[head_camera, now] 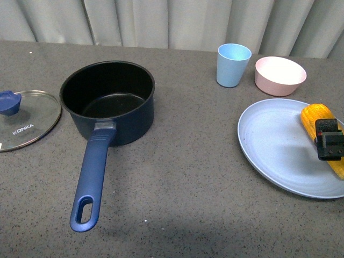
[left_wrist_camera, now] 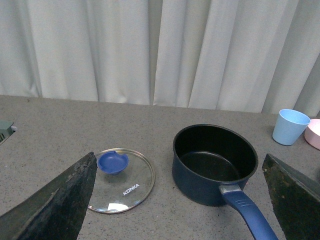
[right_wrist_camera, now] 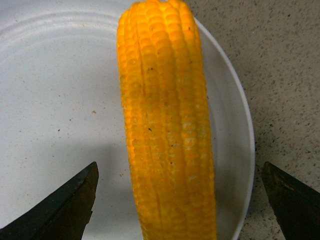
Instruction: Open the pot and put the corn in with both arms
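Our right gripper hangs wide open, empty, jaws astride the corn. We should close squarely on its middle, preventing rolling.

Clear glass lid, speckled matt tabletop

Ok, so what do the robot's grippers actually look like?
From the front, the right gripper is a black, blocky housing. In the wrist views, it and the left gripper have dark, wedge-shaped jaws tapering to narrow tips, their surfaces rough and scuffed. No cables or markings show.
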